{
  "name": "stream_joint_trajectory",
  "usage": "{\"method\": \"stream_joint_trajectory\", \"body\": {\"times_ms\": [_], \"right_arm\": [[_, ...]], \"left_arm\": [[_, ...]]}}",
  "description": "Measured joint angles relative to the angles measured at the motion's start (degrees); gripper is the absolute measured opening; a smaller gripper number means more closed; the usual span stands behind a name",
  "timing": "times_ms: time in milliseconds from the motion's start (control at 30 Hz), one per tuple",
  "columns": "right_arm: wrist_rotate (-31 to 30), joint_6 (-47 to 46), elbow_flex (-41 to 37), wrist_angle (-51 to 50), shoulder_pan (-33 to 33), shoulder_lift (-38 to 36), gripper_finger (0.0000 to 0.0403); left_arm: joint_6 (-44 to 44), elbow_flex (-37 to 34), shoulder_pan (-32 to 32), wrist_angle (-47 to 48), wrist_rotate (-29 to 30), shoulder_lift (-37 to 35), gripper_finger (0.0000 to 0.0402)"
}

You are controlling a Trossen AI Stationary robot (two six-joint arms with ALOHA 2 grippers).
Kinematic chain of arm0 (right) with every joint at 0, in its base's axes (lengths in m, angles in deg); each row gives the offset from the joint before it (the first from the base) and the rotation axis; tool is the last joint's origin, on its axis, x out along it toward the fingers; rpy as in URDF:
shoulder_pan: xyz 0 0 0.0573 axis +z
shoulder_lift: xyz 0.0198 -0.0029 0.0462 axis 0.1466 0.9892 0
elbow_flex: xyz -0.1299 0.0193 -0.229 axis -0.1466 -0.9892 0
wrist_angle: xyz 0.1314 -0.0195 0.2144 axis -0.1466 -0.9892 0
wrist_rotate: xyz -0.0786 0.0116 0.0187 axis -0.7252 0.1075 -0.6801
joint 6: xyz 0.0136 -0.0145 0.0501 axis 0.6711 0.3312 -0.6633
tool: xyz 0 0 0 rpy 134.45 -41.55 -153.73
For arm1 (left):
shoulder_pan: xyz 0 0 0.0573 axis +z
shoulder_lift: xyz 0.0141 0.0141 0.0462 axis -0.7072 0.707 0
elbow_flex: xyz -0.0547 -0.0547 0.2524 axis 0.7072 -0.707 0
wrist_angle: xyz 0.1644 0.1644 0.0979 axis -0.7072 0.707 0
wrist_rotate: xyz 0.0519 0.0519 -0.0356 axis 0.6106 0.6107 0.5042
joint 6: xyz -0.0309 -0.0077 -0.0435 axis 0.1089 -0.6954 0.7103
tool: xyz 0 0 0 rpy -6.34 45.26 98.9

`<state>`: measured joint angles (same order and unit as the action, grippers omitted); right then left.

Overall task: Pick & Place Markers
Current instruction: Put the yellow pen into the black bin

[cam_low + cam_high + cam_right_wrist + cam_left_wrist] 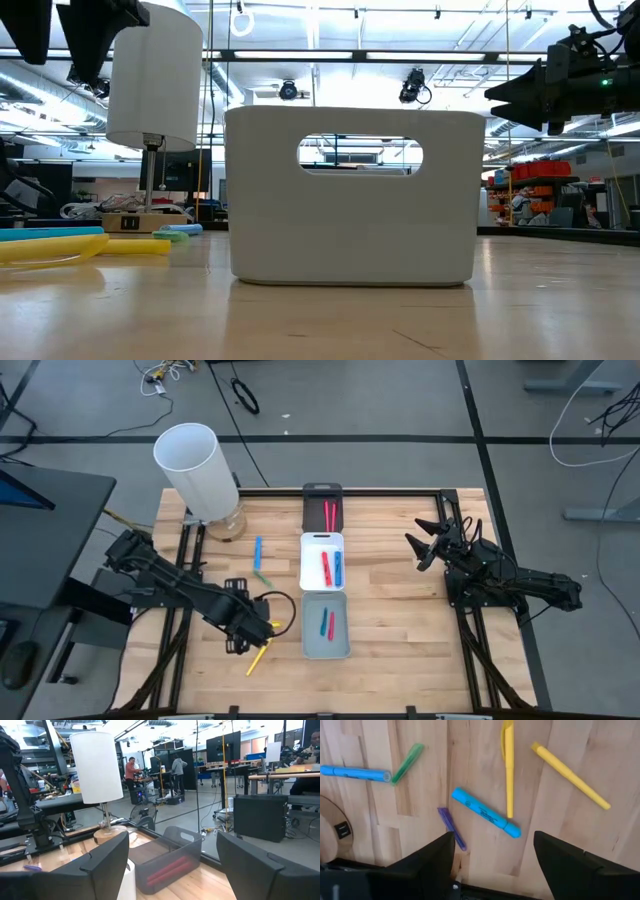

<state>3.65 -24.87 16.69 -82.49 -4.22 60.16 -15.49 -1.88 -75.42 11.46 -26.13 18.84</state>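
Several loose markers lie flat on the wooden table left of the trays. In the left wrist view I see a blue marker (486,813), a purple one (452,828), two yellow ones (509,768) (570,775), a green one (406,763) and a second blue one (355,773). My left gripper (495,857) (250,628) hangs open above them, pointing down, the blue and purple markers just ahead of its fingers. Red and blue markers lie in the white tray and the grey tray, only red ones in the black tray (322,490). My right gripper (425,545) (172,865) waits open, raised at the table's right.
A tall white lamp (195,468) on a round wooden base stands at the far left corner. The three trays form a row down the table's middle; the nearest one (350,195) fills the low view. Bare wood lies between the trays and my right arm.
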Motion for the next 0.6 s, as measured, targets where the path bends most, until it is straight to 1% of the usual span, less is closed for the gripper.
{"method": "stream_joint_trajectory", "body": {"times_ms": [167,300,400,600], "right_arm": [[0.0,0.0,0.0,0.0,0.0,0.0,0.0302],[0.0,0.0,0.0,0.0,0.0,0.0,0.0302],[0.0,0.0,0.0,0.0,0.0,0.0,0.0302],[0.0,0.0,0.0,0.0,0.0,0.0,0.0302]], "left_arm": [[0.4,-0.1,0.0,-0.6,0.3,1.0,0.0235],[0.6,-3.4,0.0,-4.4,0.6,0.8,0.0211],[0.7,-6.7,0.0,-8.0,0.3,0.8,0.0208],[0.4,-13.2,0.3,-16.1,-0.8,0.8,0.0218]]}}
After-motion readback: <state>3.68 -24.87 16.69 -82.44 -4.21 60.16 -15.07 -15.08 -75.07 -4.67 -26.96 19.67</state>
